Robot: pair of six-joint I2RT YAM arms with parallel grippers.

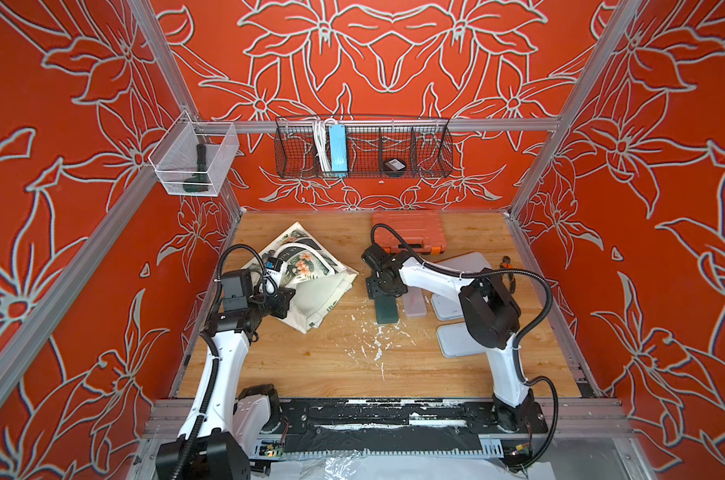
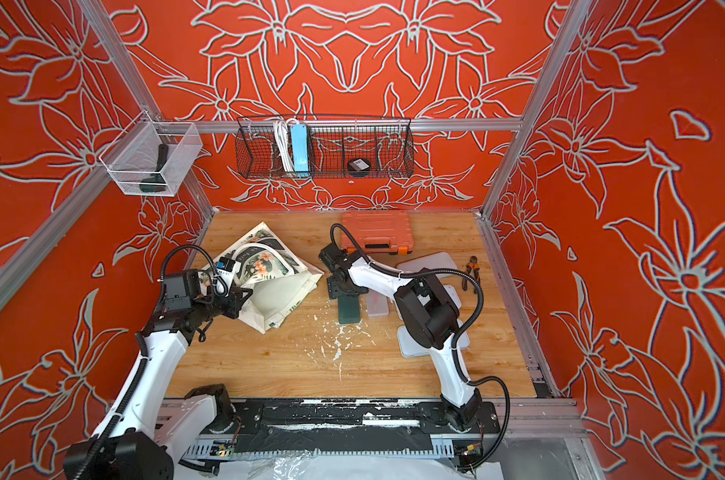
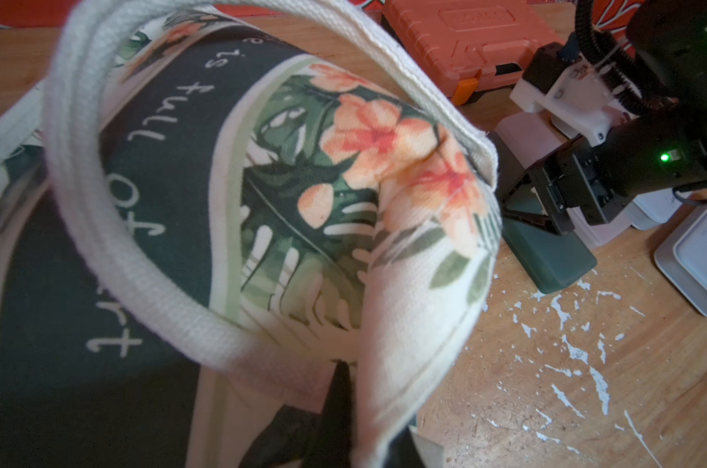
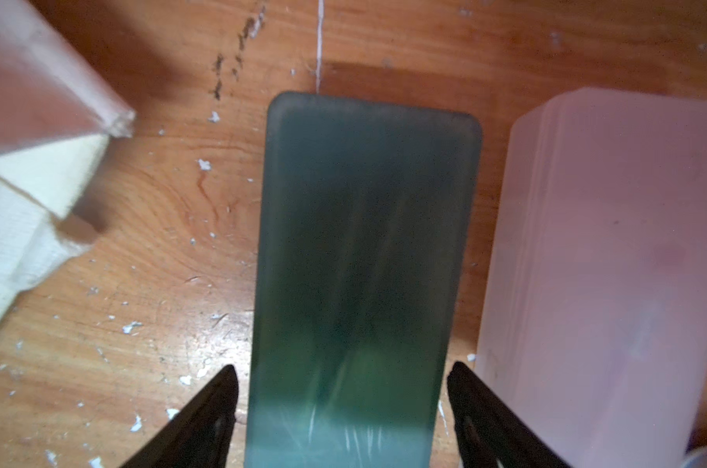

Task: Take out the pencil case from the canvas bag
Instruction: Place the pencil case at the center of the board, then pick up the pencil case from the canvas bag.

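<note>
The right gripper (image 4: 341, 370) stands wide, one finger on each side of the green pencil case (image 4: 364, 243). The case lies flat on the table (image 4: 149, 283), outside the canvas bag (image 3: 408, 308). I judge this is the release: lift straight up, so no finger drags the case into the pink box (image 4: 607, 263) just beside one jaw. Farther off, the left gripper (image 3: 368, 421) is closed on the bag's edge. The right fingers do not touch the case.

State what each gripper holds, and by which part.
The left gripper pinches the canvas bag by its cloth edge. The right gripper holds nothing: its open jaws straddle the dark green case on the table.
</note>
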